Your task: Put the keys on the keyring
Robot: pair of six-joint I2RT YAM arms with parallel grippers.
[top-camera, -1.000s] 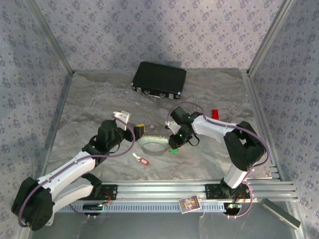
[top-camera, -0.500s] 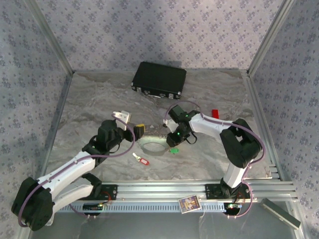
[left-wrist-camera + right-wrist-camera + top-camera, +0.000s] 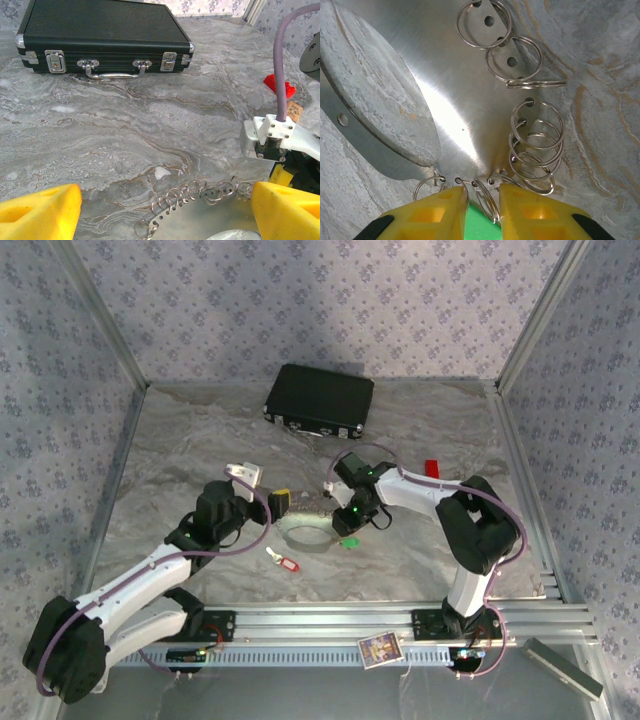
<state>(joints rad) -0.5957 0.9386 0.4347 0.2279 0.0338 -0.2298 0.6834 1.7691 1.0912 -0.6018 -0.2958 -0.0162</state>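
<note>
Right fingers [image 3: 440, 212] narrower — green-tagged key [image 3: 481, 227] between

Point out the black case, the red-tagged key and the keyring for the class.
black case [image 3: 320, 398], top external view: middle of its lid.
red-tagged key [image 3: 289, 563], top external view: its red tag.
keyring [image 3: 452, 95], right wrist view: its shiny flat band.

Case [image 3: 319, 400] far-centre on worktop [image 3: 190, 440]. Keyring [image 3: 308, 533] before it; one key [image 3: 348, 542] just right of it, other key [image 3: 284, 561] on my near side.
</note>
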